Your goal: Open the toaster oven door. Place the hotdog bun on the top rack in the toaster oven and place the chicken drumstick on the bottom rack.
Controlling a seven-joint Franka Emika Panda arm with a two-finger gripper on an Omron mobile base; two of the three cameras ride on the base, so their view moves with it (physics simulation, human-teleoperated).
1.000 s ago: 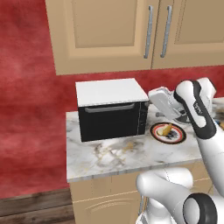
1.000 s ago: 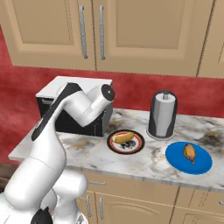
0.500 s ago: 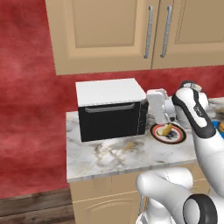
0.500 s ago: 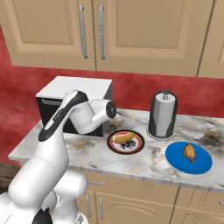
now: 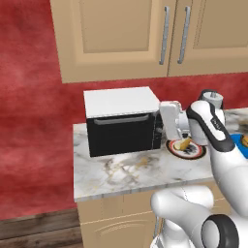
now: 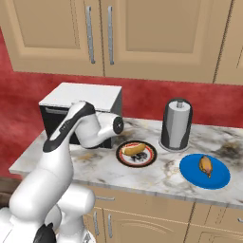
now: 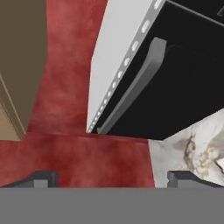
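One toaster oven [image 5: 122, 121] sits left of centre in the left base view, at the left end of the table [image 5: 121, 172], against the red wall [image 5: 29, 121]. Its one door [image 5: 123, 135] is shut, with a single grey handle [image 5: 122, 119] along its upper edge; the racks are hidden behind the dark glass. In the hand view the door [image 7: 175, 87] and handle [image 7: 135, 83] run slantwise through the upper right. The gripper [image 7: 112, 177] has its jaws spread wide, holding nothing, apart from the door. In the left base view the hand [image 5: 172, 121] hangs just beside the oven's right edge.

One bun [image 6: 134, 149] lies on a round dark-rimmed plate [image 6: 124, 159] at centre of the right base view. One drumstick [image 6: 206, 165] lies on a blue plate [image 6: 190, 173] at right. One paper towel holder [image 6: 176, 124] stands between and behind them. Tan cupboards [image 6: 118, 33] fill the top, each base view showing two handles.
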